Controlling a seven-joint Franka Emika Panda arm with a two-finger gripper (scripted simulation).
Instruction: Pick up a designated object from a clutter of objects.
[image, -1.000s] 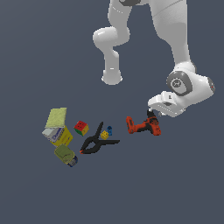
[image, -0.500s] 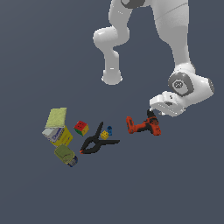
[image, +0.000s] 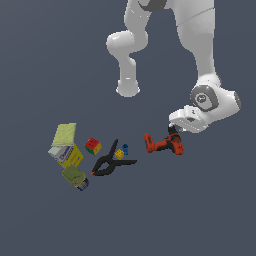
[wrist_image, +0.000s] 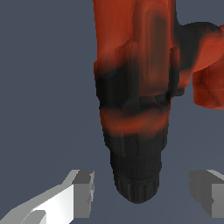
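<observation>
Little changed since half second ago: gripper (wrist_image: 142, 192) hangs at same spot over chuck end of red-orange cordless drill with black handle and chuck (image: 164, 143), clutter unmoved. Drill lies on its side on dark grey floor (image: 200, 210), at exterior view's right of clutter, well apart from black spring clamp (image: 111, 163). Wrist view: fingers (wrist_image: 81, 192) spread wide, one each side of chuck, not touching; fingers' rear parts cut off by frame edge. Exterior view: fingers mostly hidden under white wrist housing (image: 207, 107). Drill's top cropped in wrist view.
</observation>
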